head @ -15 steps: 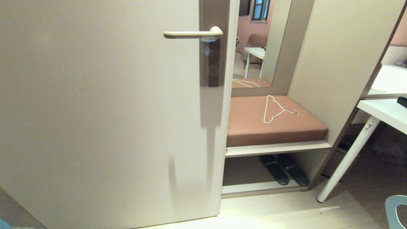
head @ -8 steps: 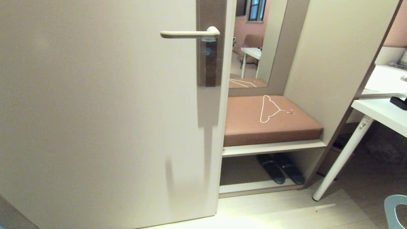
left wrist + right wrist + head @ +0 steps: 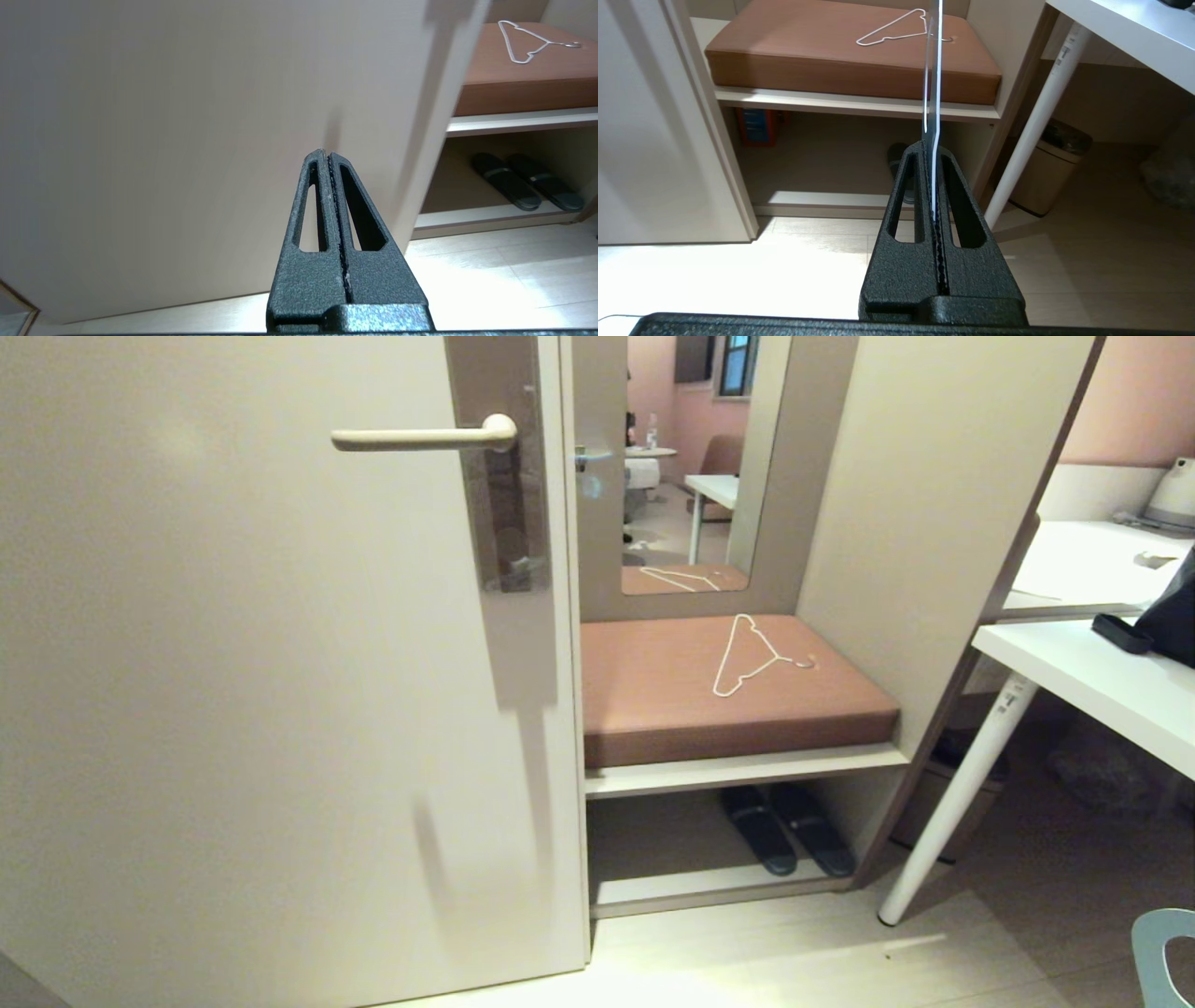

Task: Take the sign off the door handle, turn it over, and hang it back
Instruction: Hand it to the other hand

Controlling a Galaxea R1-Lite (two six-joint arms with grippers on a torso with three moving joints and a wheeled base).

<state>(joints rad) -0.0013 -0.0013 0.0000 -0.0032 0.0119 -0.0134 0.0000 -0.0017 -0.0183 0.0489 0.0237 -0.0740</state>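
Observation:
The cream door handle (image 3: 420, 437) sticks out level from its brown-grey plate (image 3: 499, 513) on the pale door, and nothing hangs on it. The sign (image 3: 933, 70) shows only in the right wrist view, edge-on as a thin blue-grey and white card rising from the jaws. My right gripper (image 3: 930, 147) is shut on its lower end, at about seat height in front of the bench. My left gripper (image 3: 328, 155) is shut on nothing and points at the lower part of the door. Neither arm shows in the head view.
Right of the door is a brown bench cushion (image 3: 653, 700) with a white wire hanger (image 3: 752, 658) on it, dark slippers (image 3: 789, 829) below and a mirror (image 3: 681, 457) behind. A white desk (image 3: 1102, 686) with a slanted leg (image 3: 952, 803) stands right, a bin (image 3: 1045, 172) under it.
The whole head view has shifted left, so the camera has turned rightward: door and handle sit further left in the picture, and more of the desk shows.

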